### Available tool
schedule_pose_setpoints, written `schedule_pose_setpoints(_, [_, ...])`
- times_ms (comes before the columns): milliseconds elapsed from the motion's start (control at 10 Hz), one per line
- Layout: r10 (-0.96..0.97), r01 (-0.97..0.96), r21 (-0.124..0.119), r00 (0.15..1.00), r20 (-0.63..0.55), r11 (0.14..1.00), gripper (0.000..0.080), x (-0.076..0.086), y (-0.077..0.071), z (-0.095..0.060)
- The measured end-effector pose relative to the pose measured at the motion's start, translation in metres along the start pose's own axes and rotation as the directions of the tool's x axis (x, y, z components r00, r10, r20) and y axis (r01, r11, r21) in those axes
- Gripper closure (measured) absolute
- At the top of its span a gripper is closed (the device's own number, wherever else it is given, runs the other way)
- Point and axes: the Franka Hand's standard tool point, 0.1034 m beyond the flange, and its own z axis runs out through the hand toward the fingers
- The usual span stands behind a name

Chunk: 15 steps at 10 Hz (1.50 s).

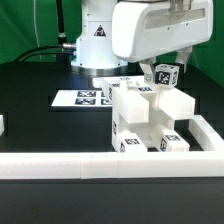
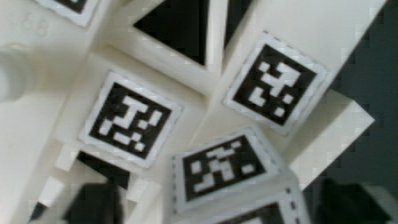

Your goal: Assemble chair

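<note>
Exterior view: fingers (image 1: 149,70) flank a tagged chair piece (image 1: 164,74); grip cannot be told.

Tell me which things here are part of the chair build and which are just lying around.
Part of the job: white blocky plastic chair pieces with black-and-white square tags; separate small white tagged block.
Just lying about: thin flat white marker board; long low white border rail.
</note>
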Motion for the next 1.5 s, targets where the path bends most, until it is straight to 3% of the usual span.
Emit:
schedule_pose_setpoints(100, [0.021,-0.021,0.000,1.000,0.000,1.000,0.0373,-0.0001,0.0000,0.0000])
schedule_pose_setpoints(200, [0.021,-0.021,0.000,1.000,0.000,1.000,0.0519,-0.0002,0.0002,0.0001])
schedule_pose_setpoints(300, [0.029,-0.029,0.000,1.000,0.000,1.000,0.0518,-0.0002,0.0002,0.0001])
schedule_pose_setpoints(600, [0.297,-0.297,-0.006,0.955,-0.017,0.955,0.0518,0.0013,-0.0025,-0.0011])
schedule_pose_setpoints(900, [0.542,-0.543,-0.007,0.839,-0.051,0.840,0.0518,0.0007,-0.0093,0.0011])
schedule_pose_setpoints(1500, [0.860,-0.860,0.037,0.505,-0.078,0.509,0.0518,0.0016,-0.0084,0.0011])
